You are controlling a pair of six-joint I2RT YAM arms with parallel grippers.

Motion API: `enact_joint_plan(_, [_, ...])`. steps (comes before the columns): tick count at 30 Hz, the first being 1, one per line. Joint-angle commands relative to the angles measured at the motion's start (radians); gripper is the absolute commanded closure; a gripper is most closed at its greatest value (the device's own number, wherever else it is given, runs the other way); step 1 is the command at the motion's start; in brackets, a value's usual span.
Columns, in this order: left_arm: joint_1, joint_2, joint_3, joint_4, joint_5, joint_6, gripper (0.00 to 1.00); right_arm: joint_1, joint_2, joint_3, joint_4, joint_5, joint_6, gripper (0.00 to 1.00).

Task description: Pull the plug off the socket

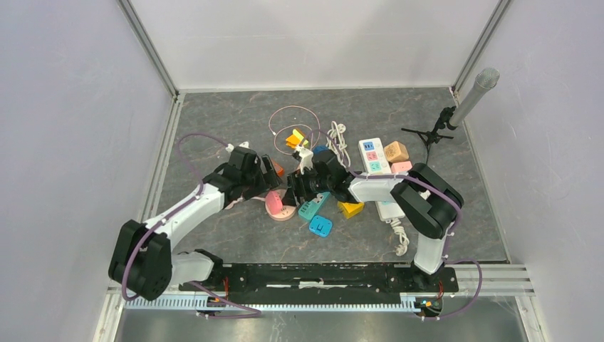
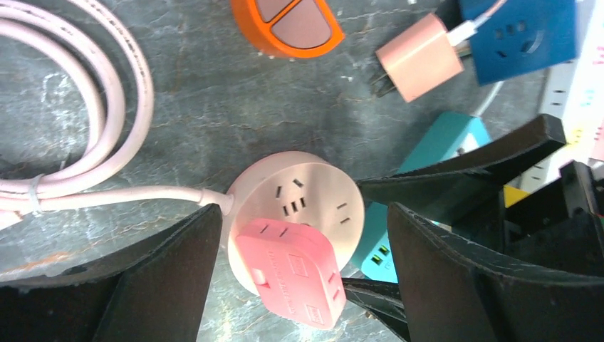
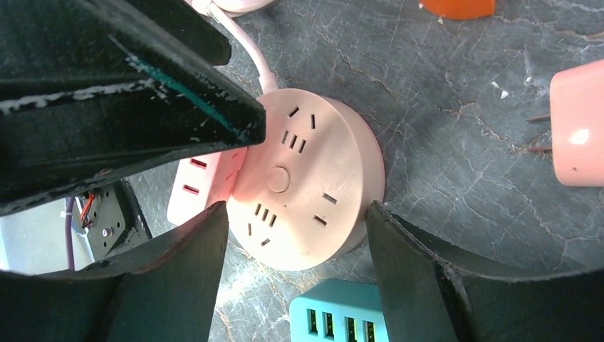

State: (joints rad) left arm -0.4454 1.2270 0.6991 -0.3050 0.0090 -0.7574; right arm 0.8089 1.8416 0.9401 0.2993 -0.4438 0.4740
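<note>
A round pale pink socket (image 2: 313, 199) (image 3: 313, 185) (image 1: 287, 212) lies flat on the grey table. A pink square plug (image 2: 292, 281) (image 3: 199, 178) (image 1: 273, 202) sits tilted over its rim; whether its pins are still seated I cannot tell. My left gripper (image 2: 303, 214) (image 1: 273, 184) is open, its black fingers (image 2: 164, 278) standing either side of plug and socket without touching them. My right gripper (image 3: 295, 210) (image 1: 295, 192) is open too, straddling the socket's near half, fingers (image 3: 420, 278) close to its edge. The two grippers crowd each other over the socket.
The socket's pink cable (image 2: 107, 107) coils to the left. A teal USB charger (image 3: 342, 313) lies just beside the socket, with a salmon charger (image 2: 420, 57), an orange plug (image 2: 288, 25) and a blue socket cube (image 2: 520, 32) nearby. A white power strip (image 1: 373, 155) lies off to the right.
</note>
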Motion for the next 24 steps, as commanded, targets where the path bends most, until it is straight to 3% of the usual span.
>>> enact_joint_plan(1, [-0.008,0.066,0.093,-0.176,-0.065,0.003,0.11,0.010,0.022,0.028,0.034,-0.019,-0.004,0.25])
enact_joint_plan(4, [-0.018,0.081,0.097,-0.189,-0.065,-0.007,0.21,0.013,0.022,0.027,0.034,-0.014,-0.006,0.26])
enact_joint_plan(13, [-0.021,0.050,0.105,-0.217,-0.017,-0.006,0.47,0.014,0.051,0.071,-0.068,0.059,-0.023,0.41])
enact_joint_plan(19, [-0.016,0.030,0.104,-0.244,0.081,0.059,0.54,0.021,0.059,0.089,-0.124,0.105,-0.053,0.49])
enact_joint_plan(24, [-0.008,0.001,0.109,-0.304,0.078,0.096,0.54,0.031,0.072,0.131,-0.182,0.132,-0.072,0.62])
